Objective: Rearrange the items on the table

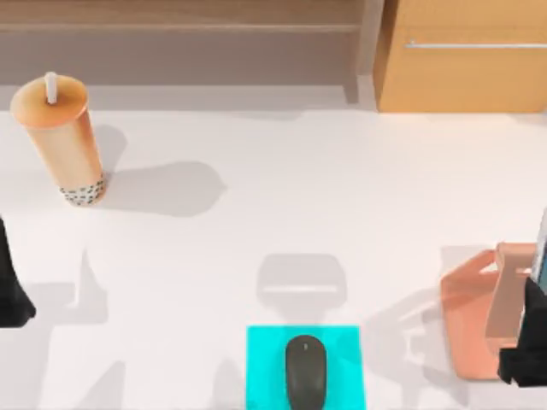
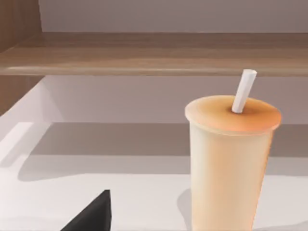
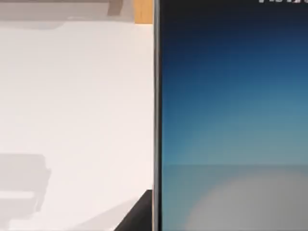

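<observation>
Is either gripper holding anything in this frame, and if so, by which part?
Cannot be told for certain. The smartphone sits right against the right gripper above the phone stand, grip point hidden. The left gripper holds nothing.

The tall orange bubble-tea cup stands upright on the white table, close to the camera. A white straw pokes through its flat lid and leans slightly. Behind the cup a long wooden shelf runs across, with a pale wall above it. A black fingertip of the left gripper shows near the cup, apart from it.
</observation>
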